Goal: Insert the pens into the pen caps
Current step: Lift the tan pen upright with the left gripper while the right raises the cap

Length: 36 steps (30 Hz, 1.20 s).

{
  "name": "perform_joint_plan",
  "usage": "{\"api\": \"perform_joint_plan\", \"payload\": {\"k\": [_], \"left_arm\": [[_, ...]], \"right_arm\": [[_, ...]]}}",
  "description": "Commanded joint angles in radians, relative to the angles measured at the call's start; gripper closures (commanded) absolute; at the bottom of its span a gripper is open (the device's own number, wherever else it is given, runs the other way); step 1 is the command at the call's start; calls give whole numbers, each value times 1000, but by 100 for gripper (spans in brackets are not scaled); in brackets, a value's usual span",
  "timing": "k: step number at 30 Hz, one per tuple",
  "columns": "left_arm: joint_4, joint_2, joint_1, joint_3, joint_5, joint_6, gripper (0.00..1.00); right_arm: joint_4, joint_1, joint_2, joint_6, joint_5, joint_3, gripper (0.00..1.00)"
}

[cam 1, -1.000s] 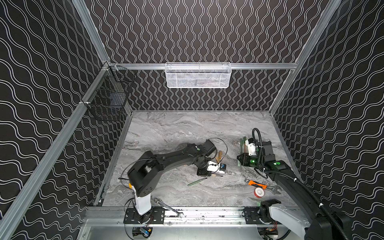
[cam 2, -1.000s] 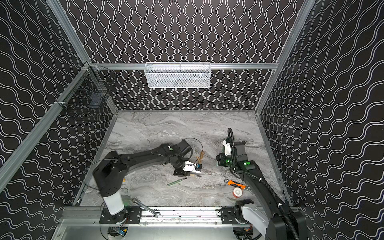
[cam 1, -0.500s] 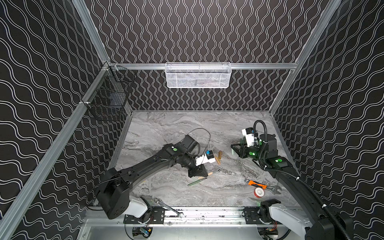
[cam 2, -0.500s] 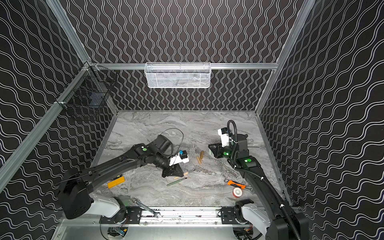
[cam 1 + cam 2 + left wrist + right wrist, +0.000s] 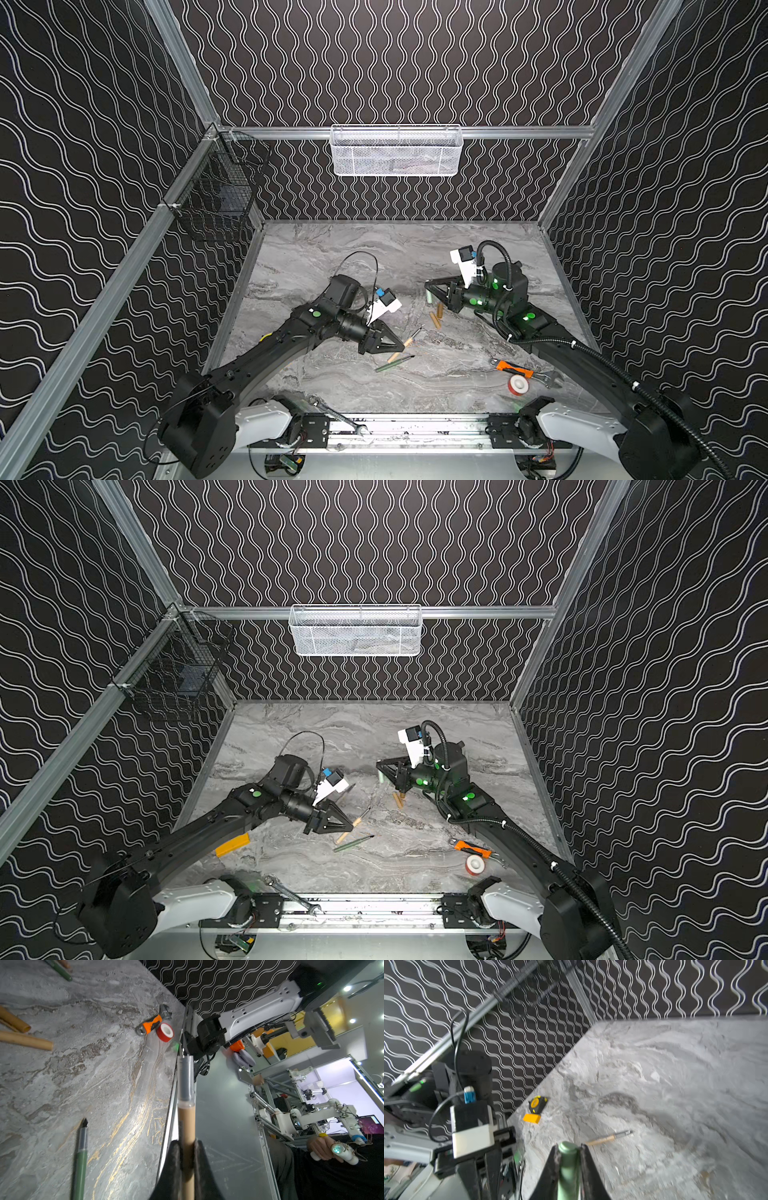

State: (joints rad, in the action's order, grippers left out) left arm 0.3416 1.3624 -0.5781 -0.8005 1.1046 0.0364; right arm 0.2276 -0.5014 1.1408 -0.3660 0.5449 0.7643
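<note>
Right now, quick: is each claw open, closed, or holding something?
Left claw: closed on a tan pen.
Right claw: closed on a pale green pen cap.

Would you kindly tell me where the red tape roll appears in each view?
In a top view: the red tape roll lies front right.
In a top view: front right again.
Left wrist: near the table edge.
Right wrist: not in it.
Shared landmark: the orange-handled tool beside it.

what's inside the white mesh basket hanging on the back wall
Through the white mesh basket, both top views show only pale greyish shapes lying along its bottom. The mesh covers them too much to tell what they are.
</note>
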Motion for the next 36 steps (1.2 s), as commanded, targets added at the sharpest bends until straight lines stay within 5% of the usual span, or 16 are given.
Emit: {"api": "perform_joint_plan", "payload": {"k": [1,9,18,36], "left_arm": [[-164,-18,24,13,74,105,99],[-324,-23,106,40,115,214,99],[-310,-73,130,40,105,177,100],[-403,-109,179,63,110,235,100]], "right_arm": [[183,-15,2,-99,-59,-9,84],[426,-52,-24,-200,-98,-54,83],[663,-91,15,-298,-68,-74,84],[665,-197,41,-257,-95,-71,84]]}}
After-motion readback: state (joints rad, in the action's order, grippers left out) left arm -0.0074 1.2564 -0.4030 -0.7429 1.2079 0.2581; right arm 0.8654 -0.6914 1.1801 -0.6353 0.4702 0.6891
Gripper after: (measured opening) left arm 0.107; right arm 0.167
